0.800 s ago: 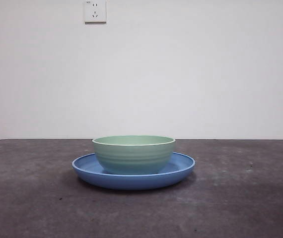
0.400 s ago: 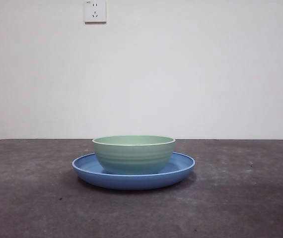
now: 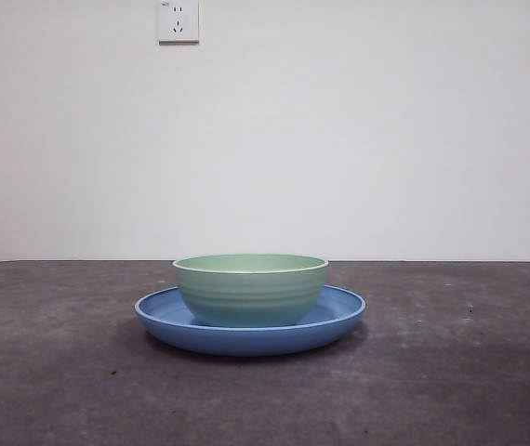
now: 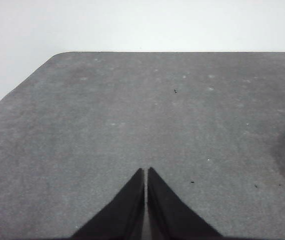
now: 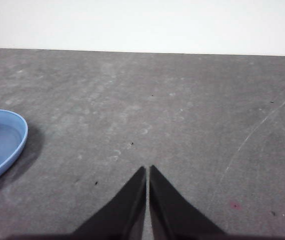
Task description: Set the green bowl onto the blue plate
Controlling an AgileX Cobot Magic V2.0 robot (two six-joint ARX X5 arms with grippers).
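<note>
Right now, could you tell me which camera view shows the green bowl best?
The front view: the green bowl appears whole, upright on the blue plate. The right wrist view catches only a sliver of it at the picture's edge, on the plate. The left wrist view does not show it.

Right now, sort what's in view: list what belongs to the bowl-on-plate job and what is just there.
Job:
green bowl, sitting in the plate
blue plate
left tool, shut, away from both
right tool, shut, beside the plate

Just there:
wall socket
table
</note>
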